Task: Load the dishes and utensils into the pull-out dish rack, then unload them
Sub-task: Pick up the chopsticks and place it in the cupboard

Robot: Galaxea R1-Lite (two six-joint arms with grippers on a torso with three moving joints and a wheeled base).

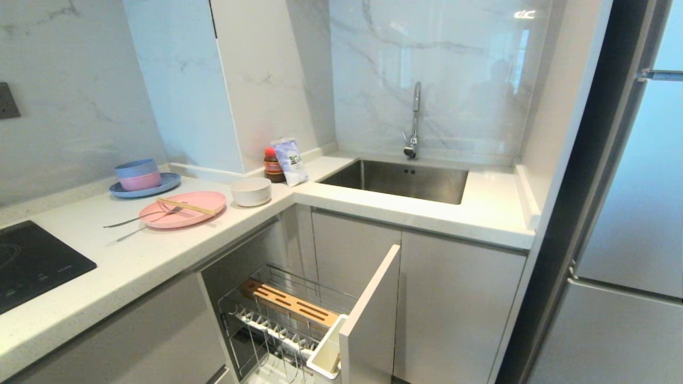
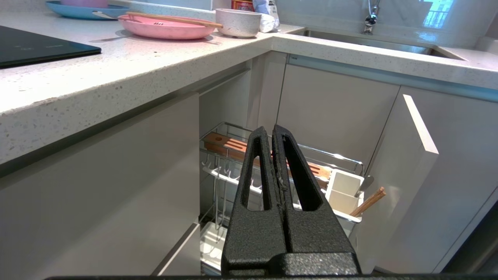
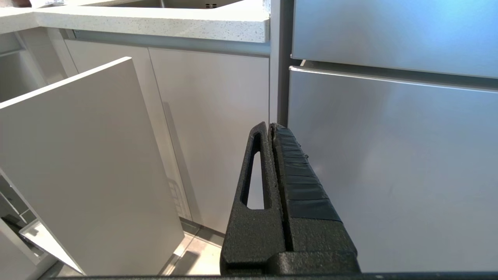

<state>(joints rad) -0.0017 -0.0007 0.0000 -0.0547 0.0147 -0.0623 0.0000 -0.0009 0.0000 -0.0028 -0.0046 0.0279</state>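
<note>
Meanwhile, on a speckled white countertop point(image 1: 133, 256) in a marble-walled kitchen corner, everything sits relative to the steel sink point(image 1: 397, 181). Farthest left of the sink lies a black cooktop point(image 1: 32, 261). Nearer it, a blue plate point(image 1: 145, 188) carries stacked blue and pink bowls point(image 1: 137, 174). Next comes the pink plate point(image 1: 184, 210), with wooden chopsticks point(image 1: 187, 206) laid across its top and a silver fork point(image 1: 140, 216) resting on its rim, handle out over the counter; its slim shadow lies just beside it. The off-white speckled bowl point(image 1: 251, 191) stands beside the pink plate, on its sink side, and a red-capped jar point(image 1: 272, 164) and a white packet point(image 1: 291, 161) stand just left of the sink.

Below the counter, left of the sink cabinet, the pull-out dish rack point(image 1: 283, 314) stands drawn out, its wooden strip bare; the white cutlery box point(image 2: 344, 190) behind the front panel holds brown sticks and a metal utensil.

Neither arm shows in the head view. The left gripper point(image 2: 272, 134) hangs low before the rack, fingers pressed together on nothing. The right gripper point(image 3: 270, 128), right of the sink, faces the steel refrigerator point(image 3: 393, 155), fingers likewise pressed together and empty.
</note>
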